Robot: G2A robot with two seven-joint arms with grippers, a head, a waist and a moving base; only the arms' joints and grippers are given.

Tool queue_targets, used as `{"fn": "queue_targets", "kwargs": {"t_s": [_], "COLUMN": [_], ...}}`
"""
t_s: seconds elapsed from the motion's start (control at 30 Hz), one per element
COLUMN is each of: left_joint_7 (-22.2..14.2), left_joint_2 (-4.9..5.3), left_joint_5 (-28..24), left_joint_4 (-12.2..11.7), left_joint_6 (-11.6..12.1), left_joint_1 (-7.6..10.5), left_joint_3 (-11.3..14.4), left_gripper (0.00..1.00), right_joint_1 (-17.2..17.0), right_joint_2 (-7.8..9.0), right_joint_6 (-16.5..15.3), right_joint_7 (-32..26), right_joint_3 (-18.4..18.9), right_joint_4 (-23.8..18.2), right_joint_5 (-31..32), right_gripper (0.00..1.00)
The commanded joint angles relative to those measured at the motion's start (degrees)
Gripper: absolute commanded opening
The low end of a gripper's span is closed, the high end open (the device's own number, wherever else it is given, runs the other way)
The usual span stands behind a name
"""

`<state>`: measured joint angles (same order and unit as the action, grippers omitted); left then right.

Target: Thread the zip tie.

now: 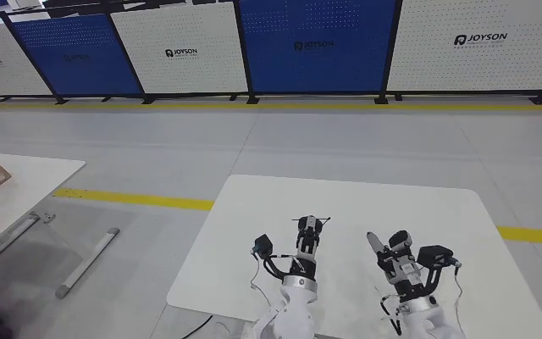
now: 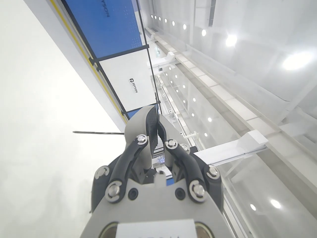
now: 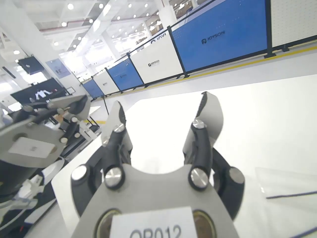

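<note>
Above the table (image 1: 356, 203), my left claw (image 2: 157, 121) was pinched on the zip tie (image 2: 99, 132), its free end sticking out sideways; my right claw (image 3: 162, 102) stood spread, empty, near it. I judged threading not yet done, no loop visible

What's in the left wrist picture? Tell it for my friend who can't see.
The left gripper is pinched shut on a thin black zip tie, with one end of the tie poking out over the white table. Behind it stand blue and white panels under a bright ceiling with many round lights.
</note>
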<state>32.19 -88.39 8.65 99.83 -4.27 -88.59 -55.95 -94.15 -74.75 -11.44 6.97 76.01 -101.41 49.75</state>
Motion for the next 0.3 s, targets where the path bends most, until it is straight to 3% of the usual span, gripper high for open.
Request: {"fn": "queue_targets", "kwargs": {"t_s": [0.0,0.23,0.27], "left_joint_7": [-0.05,0.19,0.02], "left_joint_2": [-0.06,-0.26,-0.25], "left_joint_5": [-1.27,-5.70,-5.78], "left_joint_4": [-1.07,-3.84,-4.13], "left_joint_6": [-0.33,1.15,1.48], "left_joint_1": [0.26,0.48,0.45], "left_joint_3": [-0.71,-2.98,-3.09], "left_gripper": [0.00,0.00,0.00], "right_joint_1": [-1.46,-7.92,-7.92], "right_joint_2": [0.21,0.77,0.77], "right_joint_6": [-1.14,-2.75,-2.75], "right_joint_7": [1.48,7.82,7.82], "right_joint_3": [2.88,14.05,14.05], "right_joint_4": [-0.83,-3.47,-3.47], "right_joint_5": [-3.19,-13.01,-13.01], "right_gripper": [1.00,1.00,1.00]}}
